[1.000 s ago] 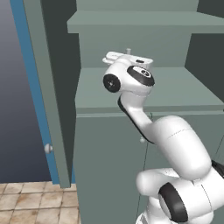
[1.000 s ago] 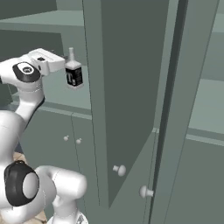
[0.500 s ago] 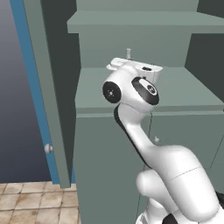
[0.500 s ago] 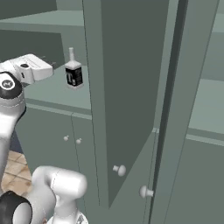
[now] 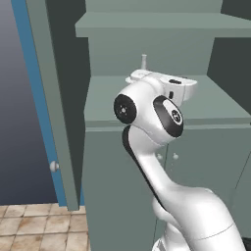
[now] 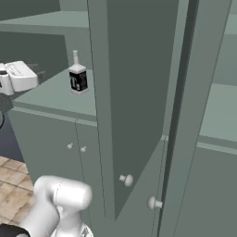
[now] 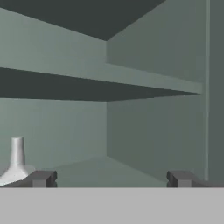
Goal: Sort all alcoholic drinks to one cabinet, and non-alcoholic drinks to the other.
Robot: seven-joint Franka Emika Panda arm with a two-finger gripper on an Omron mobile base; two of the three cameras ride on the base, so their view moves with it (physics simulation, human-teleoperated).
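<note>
Gaping wide and empty, the claw (image 7: 109, 179) hung in front of the cabinet (image 6: 55, 97), the black-labelled bottle (image 6: 77, 78) upright on the shelf well beyond the fingertips (image 7: 40, 178). Done well, it should back away level, avoiding the neck.

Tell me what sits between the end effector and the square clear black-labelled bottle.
Nothing: bare grey-green shelf separates end effector from bottle in the right base view.
</note>
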